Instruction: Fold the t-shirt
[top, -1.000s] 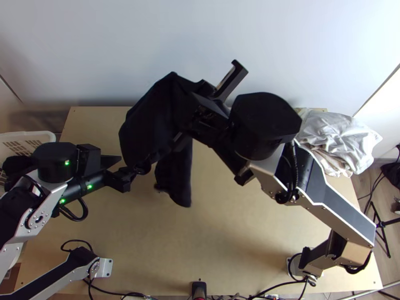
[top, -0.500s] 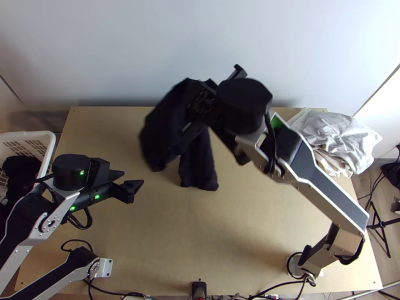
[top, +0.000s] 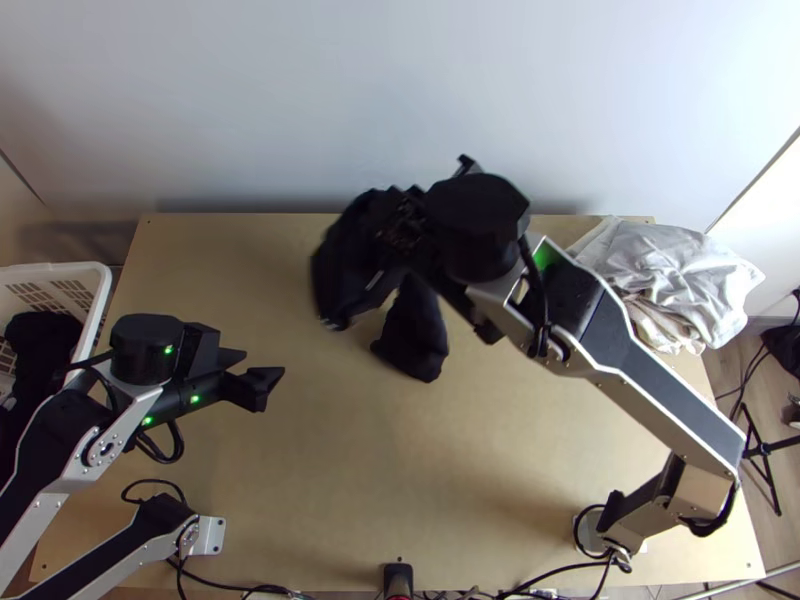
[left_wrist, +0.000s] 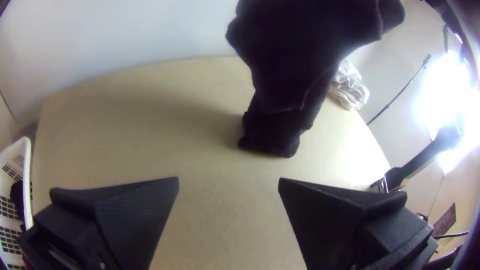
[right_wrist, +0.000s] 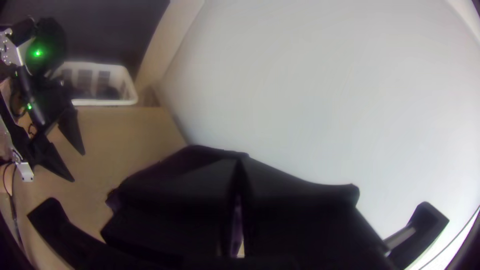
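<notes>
The left gripper (top: 262, 364) is open over the table's left part, its fingers wide apart in the left wrist view (left_wrist: 228, 180) with nothing between them. Above the table's far middle, the right gripper (top: 402, 228) has the dark t-shirt (top: 417, 335) hanging bunched from it. Its fingers are closed together on the cloth in the right wrist view (right_wrist: 239, 177), where the shirt (right_wrist: 150, 177) spreads to both sides. Two hanging portions show from above. In the left wrist view the shirt (left_wrist: 295, 65) droops low over the tabletop; whether it touches the wood I cannot tell.
A crumpled white cloth pile (top: 680, 275) lies at the table's far right corner. Left of the table stands a white basket (top: 98, 300) with dark cloth (top: 42, 350) inside. Bare wood (top: 400, 470) spans the near middle. A pale wall rises behind the far edge.
The right gripper has moved a little nearer, carrying the shirt, whose hanging parts swung right. The shirt's lower corner, earlier at the left gripper, is now apart from it.
</notes>
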